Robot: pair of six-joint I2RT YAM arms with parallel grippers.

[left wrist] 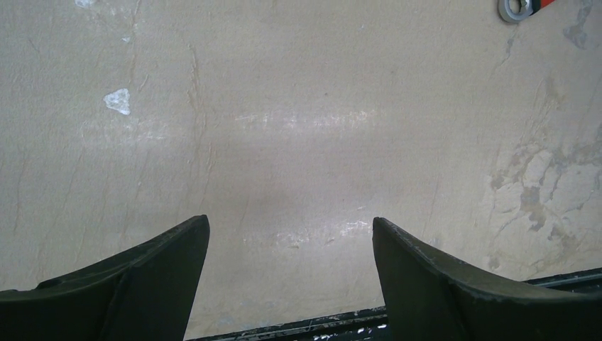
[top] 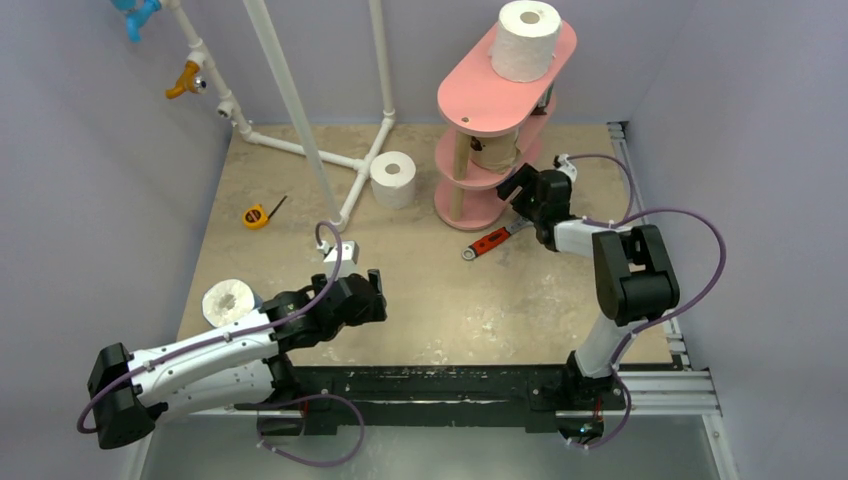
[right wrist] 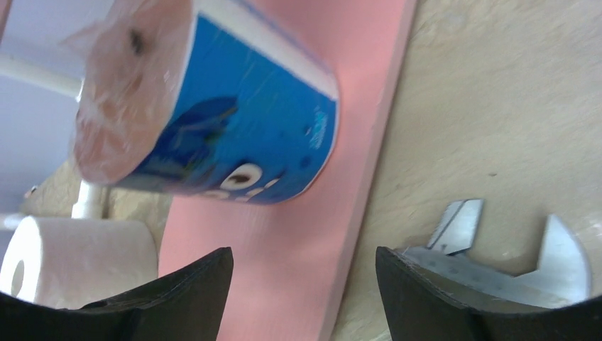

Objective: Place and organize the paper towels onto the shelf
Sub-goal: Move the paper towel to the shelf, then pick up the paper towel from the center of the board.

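Note:
The pink shelf stands at the back right. A white roll sits on its top board and a tan roll on the middle board. In the right wrist view a blue-wrapped roll rests on the pink board, a little ahead of my right gripper, which is open and holds nothing. From above, that gripper is at the shelf's lowest board. Another white roll stands on the table by the pipe frame, and one more beside my left arm. My left gripper hovers open over bare table.
A red-handled wrench lies just in front of the shelf, its steel jaw beside my right finger. A white pipe frame rises at the back left. A yellow tape measure lies left of it. Walls close both sides.

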